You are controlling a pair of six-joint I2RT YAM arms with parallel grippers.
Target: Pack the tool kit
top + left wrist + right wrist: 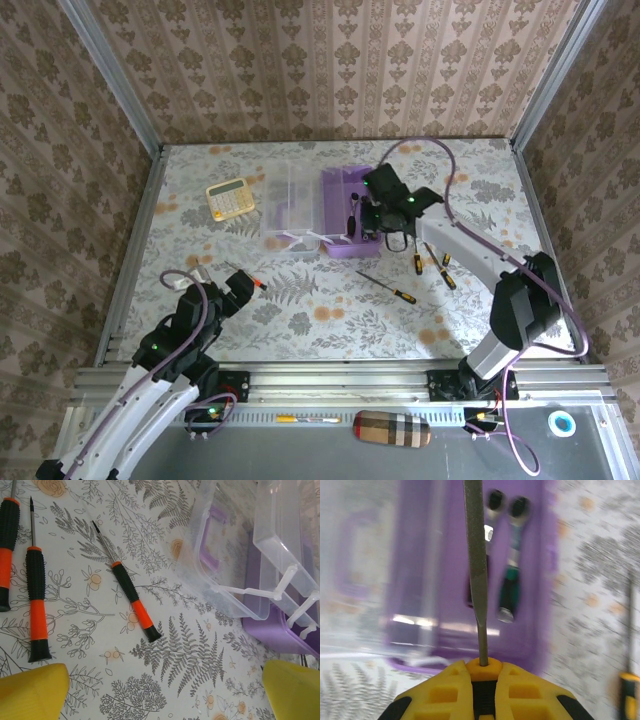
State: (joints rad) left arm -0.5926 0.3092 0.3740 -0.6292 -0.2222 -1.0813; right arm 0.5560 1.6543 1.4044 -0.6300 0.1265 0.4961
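Observation:
The purple box (343,246) stands mid-table with its clear lid (290,205) swung open to the left. My right gripper (366,213) hovers over the box, shut on a black-orange tool whose flat grey shaft (477,570) points ahead from the gripper (482,672). A green-handled ratchet wrench (512,565) and a second tool (487,530) lie in the box (445,580). Three black-orange screwdrivers (388,288) (418,263) (440,268) lie right of the box. My left gripper (240,290) stands open above the table (165,690), near screwdrivers (131,597) (36,605) (7,550).
A yellow calculator (230,197) lies left of the lid. On the near ledge sit a small screwdriver (305,419), a plaid case (392,428) and a tape roll (563,424). Metal rails edge the table on each side.

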